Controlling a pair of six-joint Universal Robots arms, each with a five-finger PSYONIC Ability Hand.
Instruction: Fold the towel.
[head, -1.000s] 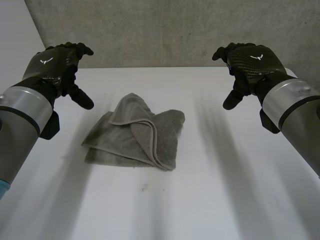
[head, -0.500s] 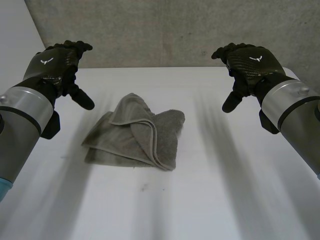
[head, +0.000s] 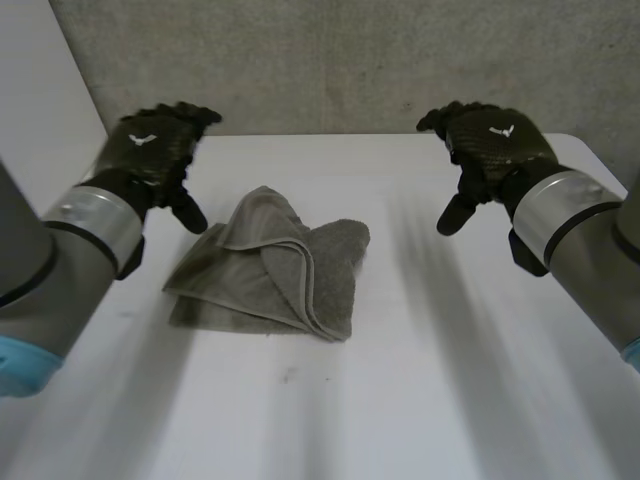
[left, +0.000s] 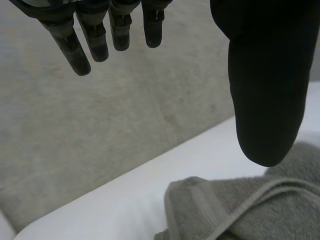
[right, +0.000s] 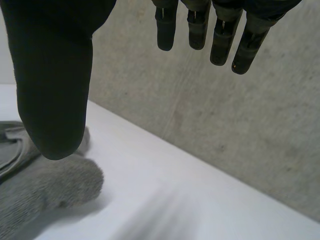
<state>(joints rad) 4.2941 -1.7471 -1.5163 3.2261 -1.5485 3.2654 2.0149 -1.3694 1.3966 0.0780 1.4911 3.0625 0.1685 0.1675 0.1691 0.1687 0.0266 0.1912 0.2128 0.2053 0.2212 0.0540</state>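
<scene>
Fingers spread and empty on both; the left hand (head: 152, 147), upper left of the head view, hangs just beside the crumpled towel (head: 272, 268) lying centre-left on the table (head: 430, 380); the right hand (head: 495, 142), upper right, is well apart from it.

White table (head: 420, 380) bears a crumpled grey towel (head: 270, 270).

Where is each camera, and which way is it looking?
Head view: between and behind the arms, looking down at the table, the towel and both arms.
Left wrist view: on the left wrist, looking along the open left hand toward the towel.
Right wrist view: on the right wrist, looking along the open right hand.
All share the towel.
</scene>
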